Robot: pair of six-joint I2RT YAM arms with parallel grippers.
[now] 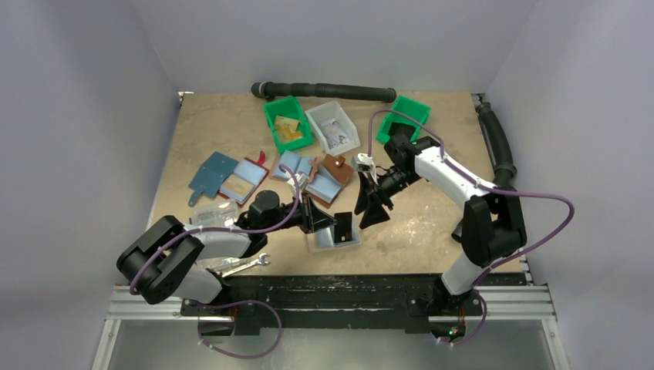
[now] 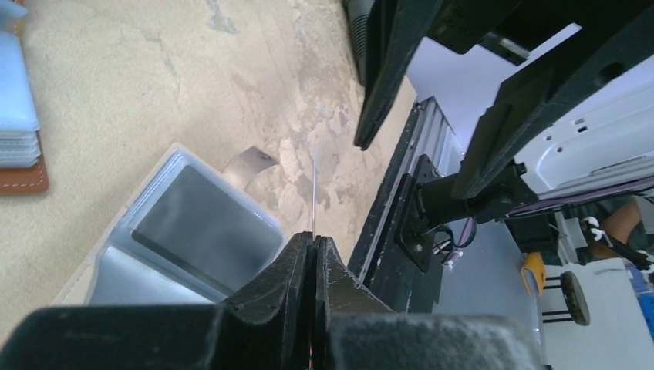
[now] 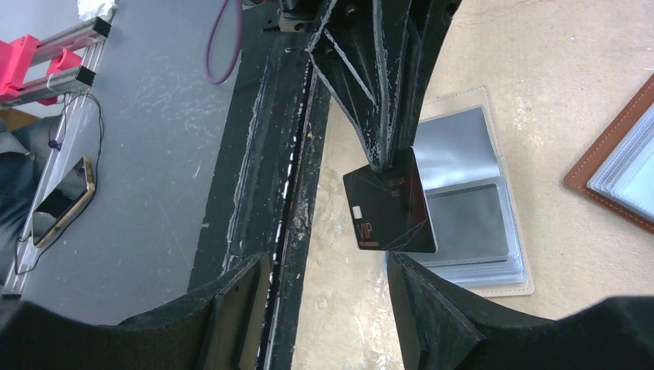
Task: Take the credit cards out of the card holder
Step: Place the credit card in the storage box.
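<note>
- Left claw point(image 2: 315, 245) is clenched on the dark grey card point(image 3: 389, 210), pinching its top edge to hang it clear of the pockets.
- Card holder point(image 3: 451, 142) lies spread open at the card's 4 o'clock in the right wrist view.
- Right claw point(image 3: 324, 266) gapes at 6 o'clock, probably for a handover.

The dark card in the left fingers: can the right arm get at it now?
Probably yes. The right fingers stand open facing the dark card, nothing between; most of it sticks out of the left fingers.
</note>
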